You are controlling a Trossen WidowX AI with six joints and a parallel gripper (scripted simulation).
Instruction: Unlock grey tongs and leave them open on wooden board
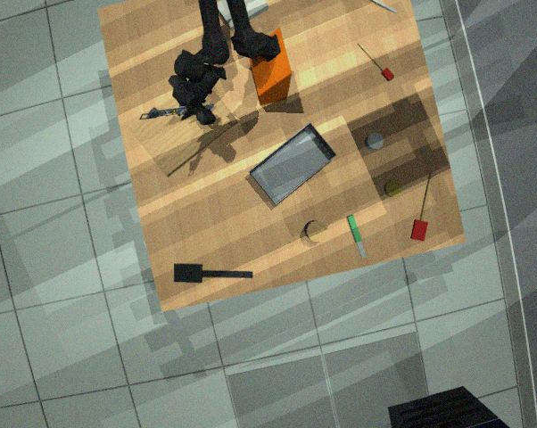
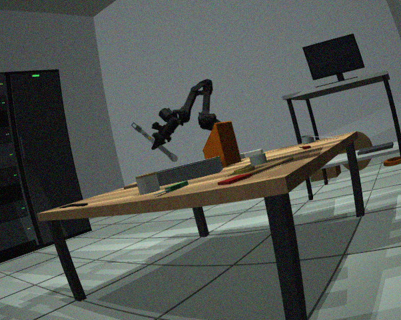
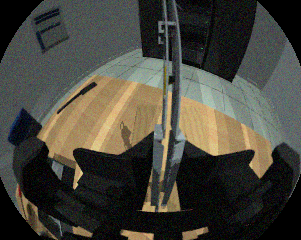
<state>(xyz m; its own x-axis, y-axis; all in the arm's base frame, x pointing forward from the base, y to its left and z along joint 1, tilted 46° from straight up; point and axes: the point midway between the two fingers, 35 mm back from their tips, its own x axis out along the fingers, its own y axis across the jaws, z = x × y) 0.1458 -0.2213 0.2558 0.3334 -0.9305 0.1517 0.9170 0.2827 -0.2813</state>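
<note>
My gripper (image 1: 197, 111) (image 2: 157, 140) (image 3: 162, 135) is shut on the grey tongs (image 1: 161, 112) (image 2: 166, 152) (image 3: 172, 67) near their middle. It holds them in the air above the wooden board (image 1: 155, 144) at the table's left side. In the side view the tongs are tilted, with the rounded end lower and the other end up towards the dark rack. In the wrist view their two arms run away from the fingers, close together. The grey roasting tin (image 1: 292, 163) (image 2: 190, 170) stands empty at the table's middle, to the right of the gripper.
An orange block (image 1: 272, 69) (image 2: 223, 143) stands by the arm's base. A black spatula (image 1: 199, 272), a green-handled knife (image 1: 355, 232), a grey cylinder (image 1: 374, 141) (image 2: 258, 159), a yellow disc (image 1: 392, 187) and red-headed tools (image 1: 418, 229) lie around the tin.
</note>
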